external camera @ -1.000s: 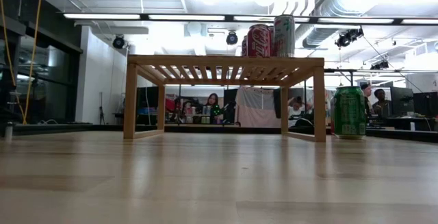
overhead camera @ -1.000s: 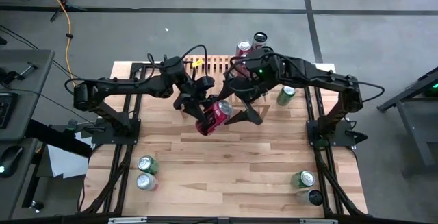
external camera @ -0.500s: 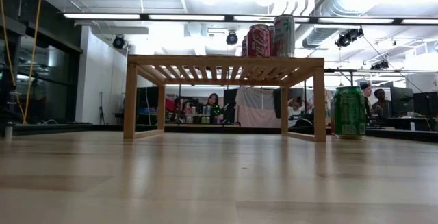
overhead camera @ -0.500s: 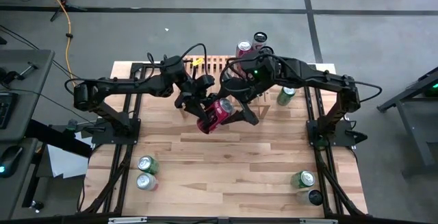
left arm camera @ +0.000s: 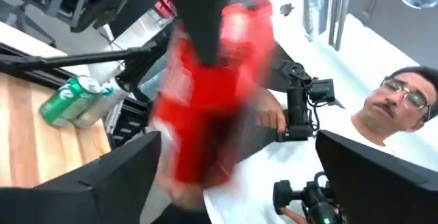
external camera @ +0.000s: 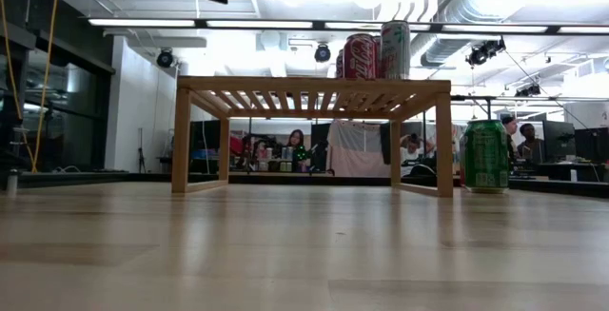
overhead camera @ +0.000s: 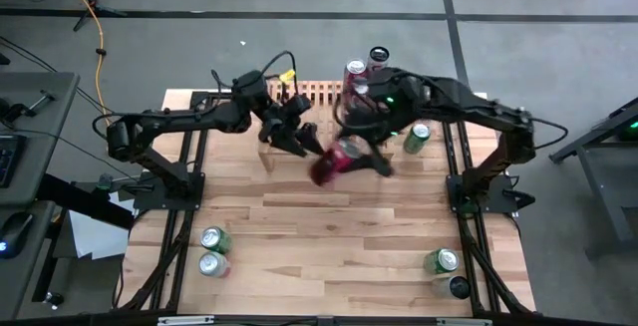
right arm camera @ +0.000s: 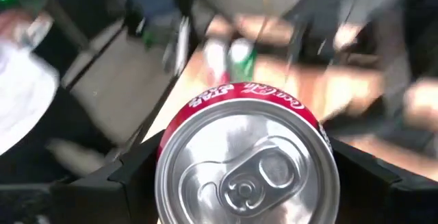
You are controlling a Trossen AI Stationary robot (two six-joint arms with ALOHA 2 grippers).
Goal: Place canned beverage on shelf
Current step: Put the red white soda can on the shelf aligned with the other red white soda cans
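A red can (overhead camera: 332, 163) hangs above the table just in front of the shelf (overhead camera: 317, 92), a low light-wood slatted rack at the far edge. My right gripper (overhead camera: 346, 153) is shut on the can; its silver top (right arm camera: 248, 162) faces the right wrist camera. My left gripper (overhead camera: 299, 139) is open and empty to the can's left. In the left wrist view its fingers stand wide apart of the can (left arm camera: 205, 94). A red can (overhead camera: 354, 70) and a dark can (overhead camera: 379, 57) stand on the shelf's right end. My right gripper pinches the red can by its side wall (right arm camera: 179, 125), one finger (right arm camera: 133, 179) on each of two opposite sides, near the top end. The fingers lie along the can. The can is lifted clear of the table and tilted.
A green can (overhead camera: 417, 139) stands on the table right of the shelf. Two cans (overhead camera: 212, 250) stand near the front left, two more (overhead camera: 445, 271) near the front right. The shelf's left and middle slats (external camera: 285, 97) are bare. A person (left arm camera: 397, 104) stands beyond the table.
My left gripper has let go of the red can and drawn back toward the table's far left. My right gripper has carried the can toward the right and a little toward the shelf, clear of the table.
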